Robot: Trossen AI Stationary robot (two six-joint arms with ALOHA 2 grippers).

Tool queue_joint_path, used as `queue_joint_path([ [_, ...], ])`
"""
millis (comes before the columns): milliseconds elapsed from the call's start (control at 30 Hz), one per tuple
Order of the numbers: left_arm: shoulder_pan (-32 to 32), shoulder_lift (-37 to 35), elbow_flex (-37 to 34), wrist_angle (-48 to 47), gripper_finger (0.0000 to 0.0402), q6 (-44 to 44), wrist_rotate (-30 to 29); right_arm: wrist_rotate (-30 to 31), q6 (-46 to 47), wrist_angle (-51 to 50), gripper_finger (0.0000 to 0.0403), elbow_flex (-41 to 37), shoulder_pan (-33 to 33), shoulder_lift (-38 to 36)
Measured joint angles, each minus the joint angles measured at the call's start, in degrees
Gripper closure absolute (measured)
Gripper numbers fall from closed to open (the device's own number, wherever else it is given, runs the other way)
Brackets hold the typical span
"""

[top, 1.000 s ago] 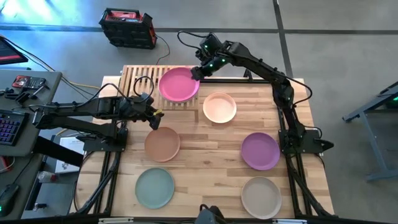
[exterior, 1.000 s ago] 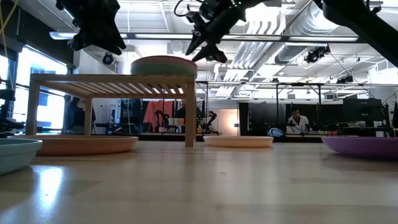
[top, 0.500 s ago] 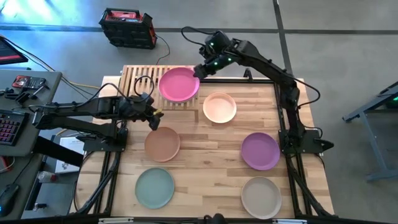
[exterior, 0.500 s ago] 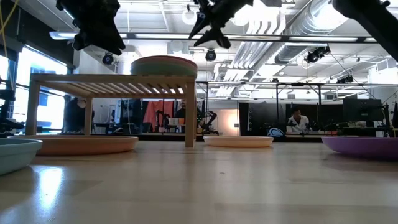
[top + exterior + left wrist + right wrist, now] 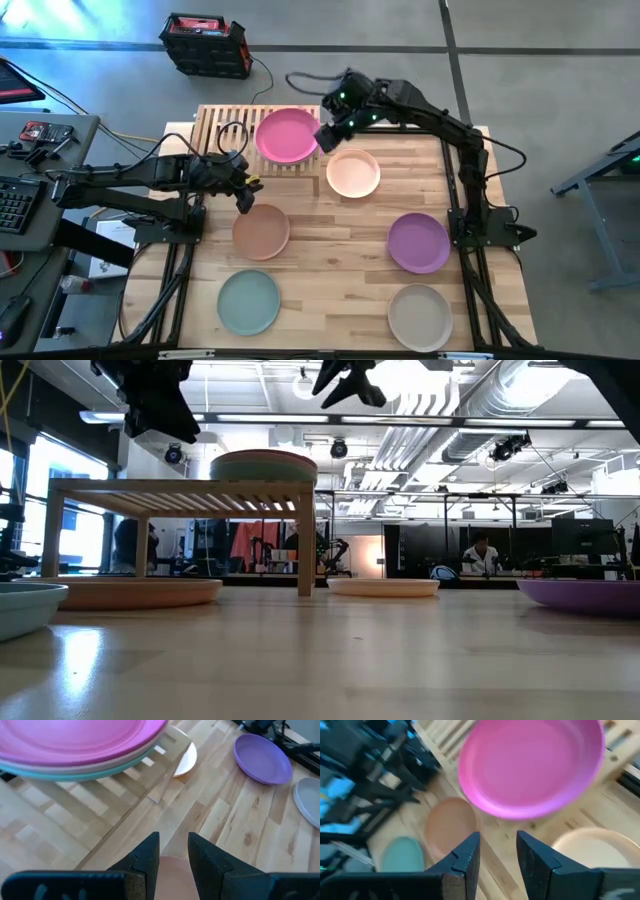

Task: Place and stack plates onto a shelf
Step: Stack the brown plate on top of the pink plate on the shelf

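near edge: round matte sage green plate (image 5: 249, 302) and beige plate (image 5: 420, 317) waiting flat on table (image 5: 330, 270) | middle: left end effector (image 5: 243, 186) released, empty, poised over brown plate (image 5: 261, 231), likely next pick | far edge: magenta plate (image 5: 288, 135) topping stack on slatted light-wood shelf (image 5: 222, 125) | right end effector (image 5: 327, 132) released, empty, just beside stack

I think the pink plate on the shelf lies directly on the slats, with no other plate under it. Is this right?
Not quite. The pink plate is on the shelf, but the left wrist view shows it stacked on other plates, including a teal one.
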Motion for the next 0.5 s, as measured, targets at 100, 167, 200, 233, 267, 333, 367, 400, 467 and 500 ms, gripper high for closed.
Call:
queue_joint_path([
  [100, 0.00, 0.01, 0.00, 0.05, 0.0312, 1.41, 0.23, 4.68, 1.36, -5.15, 0.0295, -0.02, 2.43, -0.06],
  [167, 0.00, 0.01, 0.00, 0.01, 0.0312, 2.09, 0.25, 7.44, 2.55, -8.24, 0.0295, -0.02, 4.03, -0.04],
  [200, -0.02, 0.01, 0.00, 0.03, 0.0312, 2.31, 0.25, 8.94, 3.32, -9.90, 0.0295, -0.02, 4.81, -0.04],
  [233, 0.00, 0.01, 0.00, 0.01, 0.0312, 2.42, 0.56, 10.43, 4.26, -11.43, 0.0295, -0.02, 5.53, -0.04],
  [267, 0.00, 0.01, 0.00, 0.03, 0.0312, 2.46, 1.13, 11.81, 5.29, -12.74, 0.0295, -0.02, 6.25, -0.04],
  [333, 0.00, 0.01, 0.00, 0.01, 0.0312, 2.87, 2.17, 14.26, 7.56, -15.61, 0.0295, -0.02, 7.65, -0.04],
  [367, 0.00, 0.01, 0.00, 0.01, 0.0312, 3.22, 2.81, 15.14, 8.79, -16.89, 0.0295, -0.02, 8.38, -0.04],
  [400, -0.02, 0.01, 0.00, 0.02, 0.0312, 3.39, 3.23, 15.98, 10.09, -18.00, 0.0295, -0.04, 9.14, -0.04],
  [467, -0.04, 0.01, 0.00, 0.01, 0.0312, 3.45, 4.18, 17.52, 12.49, -19.29, 0.0295, -0.85, 10.83, -0.05],
  [500, -0.02, 0.01, 0.00, 0.03, 0.0312, 3.85, 4.66, 17.87, 13.62, -19.66, 0.0295, -1.39, 11.73, -0.04],
])
